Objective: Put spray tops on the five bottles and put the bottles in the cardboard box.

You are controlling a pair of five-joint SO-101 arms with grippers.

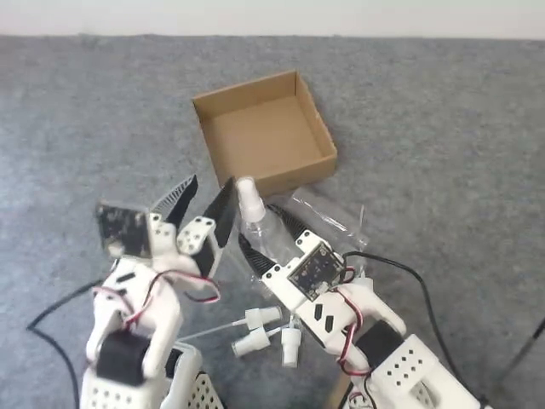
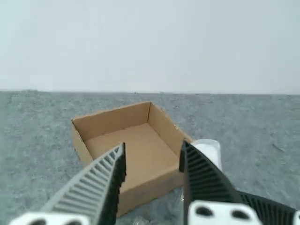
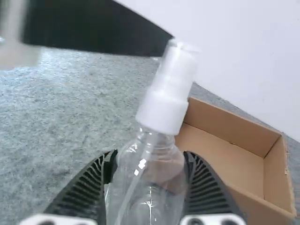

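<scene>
My right gripper (image 1: 266,230) is shut on a clear bottle (image 1: 253,223) fitted with a white spray top (image 1: 248,194), held upright just in front of the open cardboard box (image 1: 266,129). In the right wrist view the bottle (image 3: 147,180) sits between the black fingers (image 3: 84,190), its spray top (image 3: 167,93) up, the box (image 3: 234,150) behind. My left gripper (image 1: 200,203) hangs open beside the bottle's top, nothing between its fingers. From the left wrist the box (image 2: 129,150) lies past the open gripper (image 2: 152,161), with the spray top (image 2: 208,150) behind one finger.
Three loose white spray tops (image 1: 268,332) with dip tubes lie on the grey carpet between the arm bases. Clear plastic bottles lie to the right of the held bottle. Black cables trail at the lower left and right.
</scene>
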